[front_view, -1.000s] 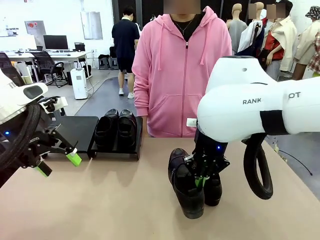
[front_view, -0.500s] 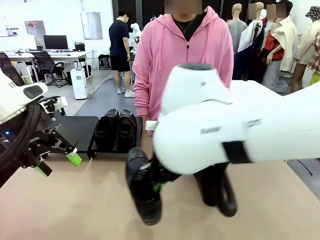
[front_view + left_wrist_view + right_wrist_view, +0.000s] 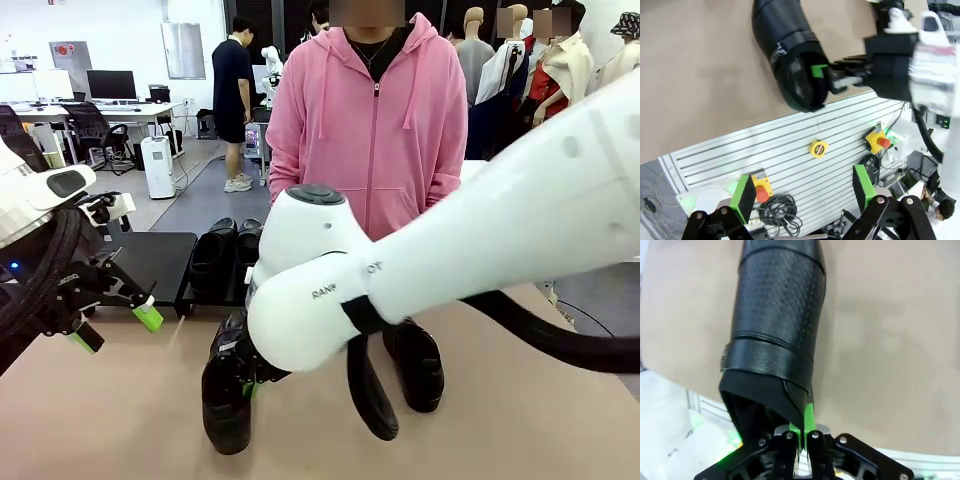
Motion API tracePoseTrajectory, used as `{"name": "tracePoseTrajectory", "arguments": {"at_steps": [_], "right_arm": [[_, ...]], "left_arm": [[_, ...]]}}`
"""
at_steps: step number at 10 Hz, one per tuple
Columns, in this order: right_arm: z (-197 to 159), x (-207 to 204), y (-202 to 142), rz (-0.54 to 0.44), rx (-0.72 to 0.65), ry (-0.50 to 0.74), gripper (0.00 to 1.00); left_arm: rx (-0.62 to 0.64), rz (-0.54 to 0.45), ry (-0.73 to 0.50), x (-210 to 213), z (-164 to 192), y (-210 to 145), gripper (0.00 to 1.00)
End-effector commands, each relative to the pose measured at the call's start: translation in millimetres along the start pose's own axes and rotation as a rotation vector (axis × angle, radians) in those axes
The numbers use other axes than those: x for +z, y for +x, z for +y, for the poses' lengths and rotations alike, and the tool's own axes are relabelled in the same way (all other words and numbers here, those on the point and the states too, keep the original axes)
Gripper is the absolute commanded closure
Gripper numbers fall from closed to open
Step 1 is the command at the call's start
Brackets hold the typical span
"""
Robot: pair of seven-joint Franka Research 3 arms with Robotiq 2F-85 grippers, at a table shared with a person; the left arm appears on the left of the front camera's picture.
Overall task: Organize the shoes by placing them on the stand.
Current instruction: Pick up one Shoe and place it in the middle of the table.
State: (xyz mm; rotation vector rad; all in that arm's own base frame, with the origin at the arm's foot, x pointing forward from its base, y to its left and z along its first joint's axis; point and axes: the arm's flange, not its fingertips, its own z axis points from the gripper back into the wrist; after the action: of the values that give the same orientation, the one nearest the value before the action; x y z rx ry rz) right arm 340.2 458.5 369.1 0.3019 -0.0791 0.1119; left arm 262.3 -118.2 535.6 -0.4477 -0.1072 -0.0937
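Observation:
My right gripper (image 3: 246, 384) is shut on the heel rim of a glossy black shoe (image 3: 226, 398), which it holds sole-down just over the table, left of centre. Its own wrist view shows the green pads (image 3: 808, 421) pinching the rim of that shoe (image 3: 777, 330). A second shoe (image 3: 416, 364) stands on the table to the right. Two more shoes (image 3: 213, 256) (image 3: 249, 243) sit side by side on the right tray of the black stand (image 3: 150, 258) at the far left. My left gripper (image 3: 116, 328) hangs open at the left edge; from its wrist I see the held shoe (image 3: 785, 55) and the right gripper (image 3: 840, 77).
A person in a pink hoodie (image 3: 365, 140) stands at the far side of the table, behind the stand's right end. The left tray of the stand is bare. My right arm's white body (image 3: 450, 260) spans the middle of the table. An aluminium rail frame (image 3: 805, 135) borders the table's near edge.
My right arm has swung left across the table, carrying the shoe from beside the other loose shoe to left of centre. My left gripper has stayed put.

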Motion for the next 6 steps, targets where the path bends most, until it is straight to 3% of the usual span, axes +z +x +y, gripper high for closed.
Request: {"name": "tracePoseTrajectory", "arguments": {"at_steps": [1,3,4,5,6], "right_arm": [[17.2,-6.4,16.4,0.028,-0.004,0.041,1.0],[10.4,-11.7,19.8,0.066,0.006,0.081,1.0],[9.2,-12.1,19.4,0.057,0.02,0.079,0.47],[8.4,-9.5,18.5,0.054,0.024,0.081,0.0],[5.4,-3.3,16.7,0.039,0.019,0.089,0.0]], "left_arm": [[-0.014,-0.01,-0.014,-0.5,0.6,1.7,0.0],[-0.014,-0.01,-0.014,-0.5,0.6,1.7,0.0],[-0.014,-0.01,-0.014,-0.5,0.6,1.7,0.0],[-0.014,-0.01,-0.014,-0.5,0.6,1.7,0.0],[-0.014,-0.01,-0.014,-0.5,0.6,1.7,0.0]]}}
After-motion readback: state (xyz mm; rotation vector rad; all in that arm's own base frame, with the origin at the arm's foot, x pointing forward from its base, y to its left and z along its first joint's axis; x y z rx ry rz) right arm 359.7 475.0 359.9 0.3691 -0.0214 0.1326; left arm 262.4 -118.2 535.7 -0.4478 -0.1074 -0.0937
